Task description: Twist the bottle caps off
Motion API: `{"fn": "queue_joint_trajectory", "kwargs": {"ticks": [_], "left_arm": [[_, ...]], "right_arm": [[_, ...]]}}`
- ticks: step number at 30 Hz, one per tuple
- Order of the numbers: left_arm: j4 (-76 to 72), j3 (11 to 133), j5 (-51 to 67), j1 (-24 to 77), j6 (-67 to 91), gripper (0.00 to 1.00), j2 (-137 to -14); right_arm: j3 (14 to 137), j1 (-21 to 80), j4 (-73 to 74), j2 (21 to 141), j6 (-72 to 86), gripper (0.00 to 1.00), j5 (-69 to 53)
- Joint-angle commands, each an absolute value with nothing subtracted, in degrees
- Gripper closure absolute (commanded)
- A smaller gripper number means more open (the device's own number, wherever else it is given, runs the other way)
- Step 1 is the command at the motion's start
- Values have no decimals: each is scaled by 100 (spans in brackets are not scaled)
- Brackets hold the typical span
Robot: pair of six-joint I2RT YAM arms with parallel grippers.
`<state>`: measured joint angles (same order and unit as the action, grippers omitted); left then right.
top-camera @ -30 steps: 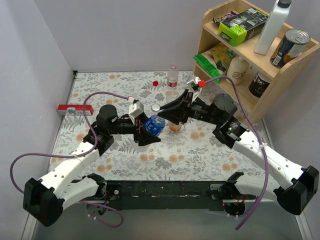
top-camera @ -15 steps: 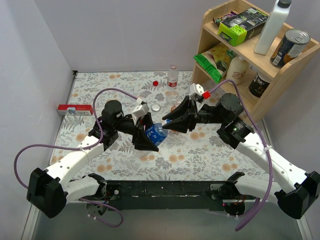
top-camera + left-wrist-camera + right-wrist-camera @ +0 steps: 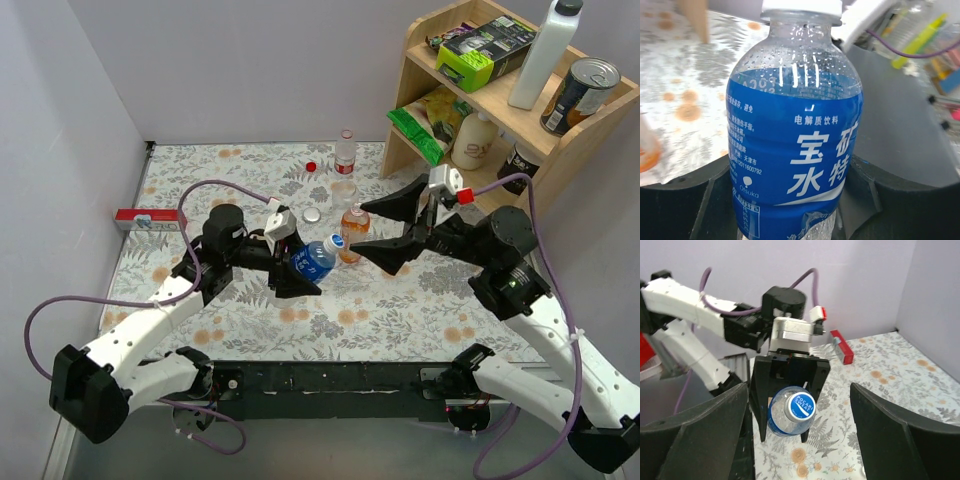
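My left gripper is shut on the blue-labelled bottle, holding it tilted off the table with its neck toward the right arm. The label fills the left wrist view, black fingers on both sides. Its bluish-white cap sits on the neck. My right gripper stands open just right of that cap, touching nothing. The orange-liquid bottle stands between the arms. Behind it are a squat clear bottle and a red-labelled bottle. A red cap and a silver-white cap lie loose.
A wooden shelf fills the back right, carrying a tall white bottle, a can, green packets and a cream bottle. A red box lies at the left wall. Purple cables loop over both arms.
My right gripper has opened and pulled back to the right, off the blue bottle's cap. The left gripper still holds the bottle, which has shifted slightly toward the orange bottle.
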<state>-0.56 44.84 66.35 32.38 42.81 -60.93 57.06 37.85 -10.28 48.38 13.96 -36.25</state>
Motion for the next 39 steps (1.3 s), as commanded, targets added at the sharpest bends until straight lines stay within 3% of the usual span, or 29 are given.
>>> {"fn": "queue_joint_trajectory", "kwargs": {"ticks": [1, 4, 9, 15, 39], "left_arm": [[-228, 4334, 5050, 3252, 4043, 75, -5442], [-378, 4114, 4335, 3252, 4043, 75, -5143], [-440, 3920, 3271, 3261, 4017, 75, -4983], [-176, 4034, 2699, 3261, 3929, 74, -5159], [-167, 4043, 2909, 3261, 3920, 75, -5256]], "right_arm": [[5546, 3762, -1019, 4492, 1713, 11, -2375], [5502, 3762, -958, 4395, 2221, 14, -1507], [5362, 3814, -1282, 4710, 2979, 25, -1274], [5537, 4447, -1608, 5431, 2918, 26, -1029], [6152, 4693, -1696, 6627, 2988, 28, -949]]}}
